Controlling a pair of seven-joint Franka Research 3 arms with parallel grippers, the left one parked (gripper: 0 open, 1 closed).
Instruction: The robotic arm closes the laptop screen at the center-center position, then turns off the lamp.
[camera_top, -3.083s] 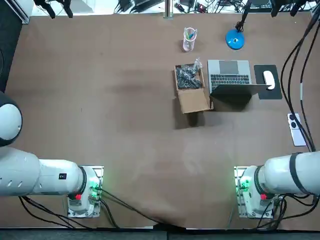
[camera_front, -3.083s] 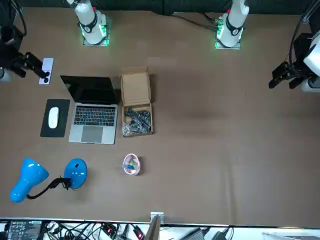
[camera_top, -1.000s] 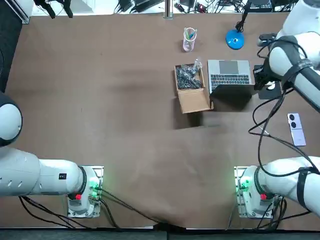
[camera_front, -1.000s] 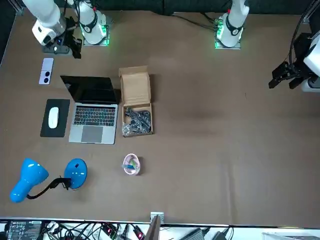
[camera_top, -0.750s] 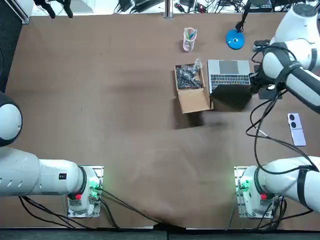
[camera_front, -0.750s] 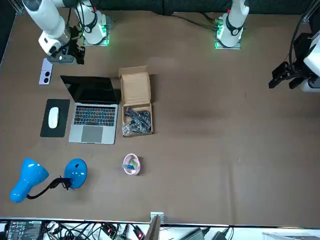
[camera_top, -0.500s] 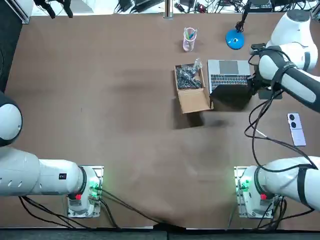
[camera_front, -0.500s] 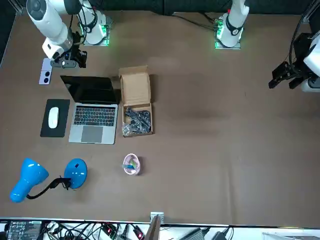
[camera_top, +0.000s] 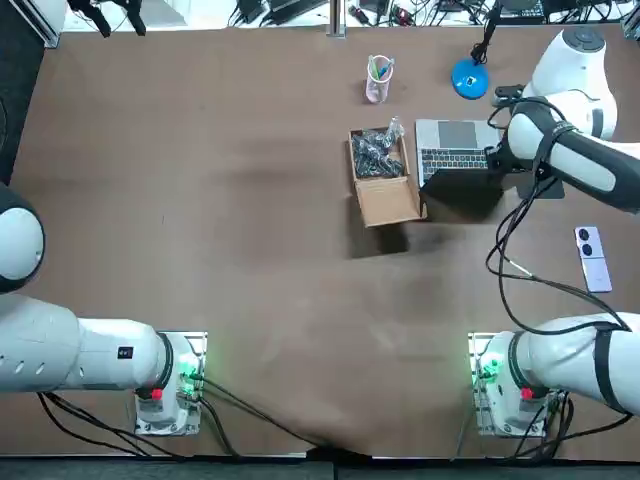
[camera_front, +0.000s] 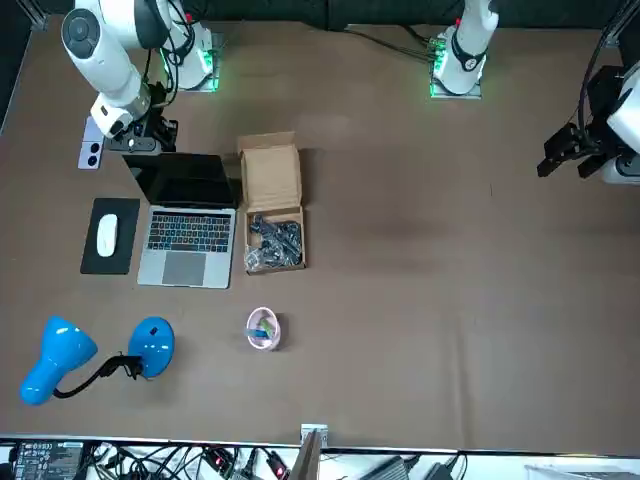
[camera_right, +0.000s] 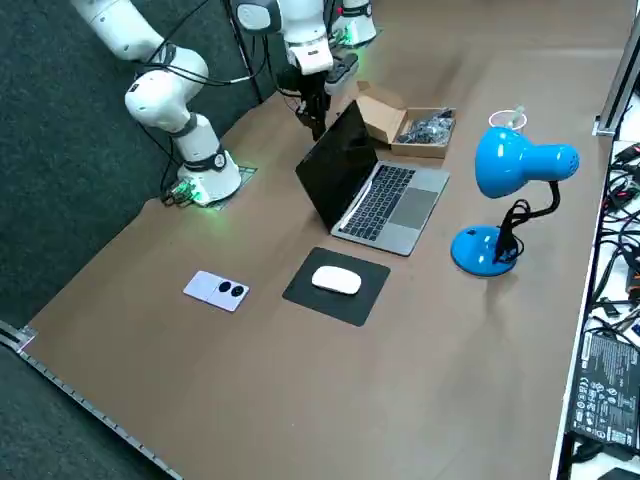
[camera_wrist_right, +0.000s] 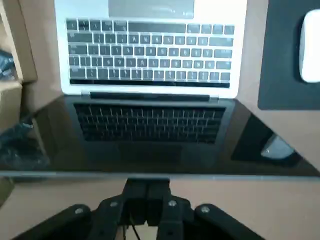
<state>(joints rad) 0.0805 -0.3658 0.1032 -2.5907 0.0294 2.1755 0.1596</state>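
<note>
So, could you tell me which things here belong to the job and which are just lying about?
Job: laptop, blue desk lamp, right gripper shut behind the screen's top edge.
Lying about: cardboard box, pen cup, mouse, mouse pad, phone.

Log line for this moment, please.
right gripper: shut, just behind top edge of laptop screen | laptop screen: open, closing not yet done | lamp: not yet reached
</note>
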